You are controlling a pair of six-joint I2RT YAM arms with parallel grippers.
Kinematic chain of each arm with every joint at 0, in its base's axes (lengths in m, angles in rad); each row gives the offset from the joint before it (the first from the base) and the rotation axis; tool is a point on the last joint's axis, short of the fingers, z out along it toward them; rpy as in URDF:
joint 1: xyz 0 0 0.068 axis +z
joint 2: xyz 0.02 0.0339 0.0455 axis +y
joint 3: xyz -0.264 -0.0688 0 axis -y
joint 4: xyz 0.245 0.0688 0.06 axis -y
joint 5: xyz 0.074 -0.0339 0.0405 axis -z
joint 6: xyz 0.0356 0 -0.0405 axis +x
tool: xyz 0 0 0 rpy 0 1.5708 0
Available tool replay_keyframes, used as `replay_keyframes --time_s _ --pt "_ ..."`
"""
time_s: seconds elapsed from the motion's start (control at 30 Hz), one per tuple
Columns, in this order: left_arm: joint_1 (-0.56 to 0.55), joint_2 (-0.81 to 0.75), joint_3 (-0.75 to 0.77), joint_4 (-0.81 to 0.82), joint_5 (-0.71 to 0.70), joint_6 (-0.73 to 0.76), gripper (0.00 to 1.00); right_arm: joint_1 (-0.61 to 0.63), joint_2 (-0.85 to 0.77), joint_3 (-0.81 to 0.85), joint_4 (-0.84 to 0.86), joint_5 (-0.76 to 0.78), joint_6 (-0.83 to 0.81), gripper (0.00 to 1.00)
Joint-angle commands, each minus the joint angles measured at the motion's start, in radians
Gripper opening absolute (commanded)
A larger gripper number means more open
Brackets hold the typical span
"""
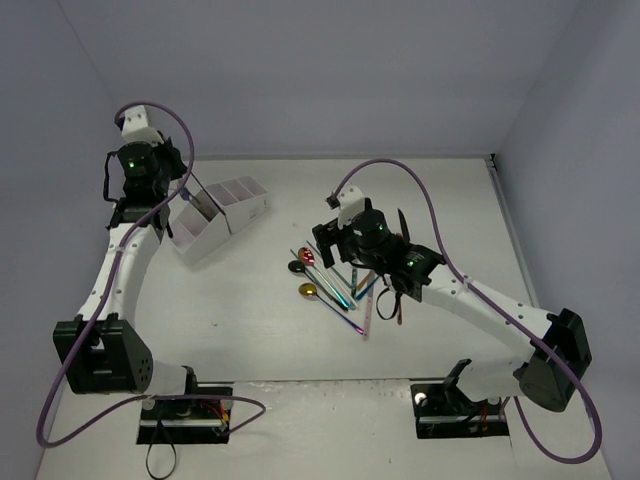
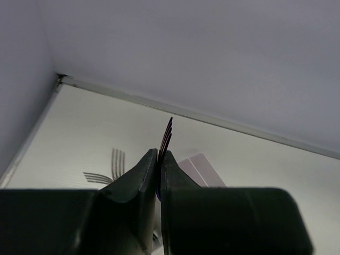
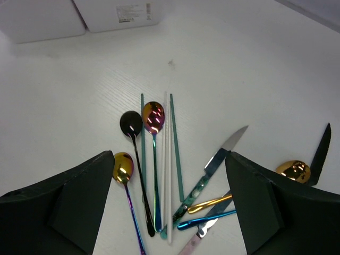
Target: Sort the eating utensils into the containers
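My left gripper [image 1: 165, 190] [image 2: 159, 152] is shut on a dark fork [image 2: 168, 133]; its tines stick up past the fingertips. It hangs over the left end of the white stepped caddy [image 1: 222, 212] [image 2: 201, 166]. Most of the other eating utensils lie in a loose pile [image 1: 335, 280] mid-table. My right gripper [image 1: 340, 245] [image 3: 169, 175] stands open above them, holding nothing. Under it are a black spoon [image 3: 130, 123], a rainbow spoon [image 3: 153, 117], a gold spoon [image 3: 123, 167], teal sticks [image 3: 175, 143], white sticks [image 3: 167, 159] and a teal-handled knife [image 3: 212, 170].
A gold spoon [image 3: 292, 171] and a black knife [image 3: 321, 150] lie to the right of the pile. Grey walls enclose the table on three sides. The left wall stands close behind my left arm. Purple cables loop over both arms.
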Motion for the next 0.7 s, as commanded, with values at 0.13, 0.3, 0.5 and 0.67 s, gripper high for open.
replay_keyframes --time_s 0.13,0.3,0.5,0.67 --pt "0.081 0.166 0.102 0.241 -0.06 0.085 0.0 -0.042 -0.07 -0.063 0.064 0.017 -0.015 0.84" --pt "0.081 0.25 0.101 0.302 -0.075 0.09 0.0 -0.061 -0.06 -0.088 0.066 0.027 -0.013 0.84" --pt "0.082 0.284 0.06 0.33 -0.076 0.084 0.08 -0.075 -0.054 -0.112 0.064 0.064 0.018 0.84" --pt "0.081 0.214 -0.013 0.328 -0.076 0.1 0.35 -0.076 -0.072 -0.145 0.062 0.138 0.076 0.83"
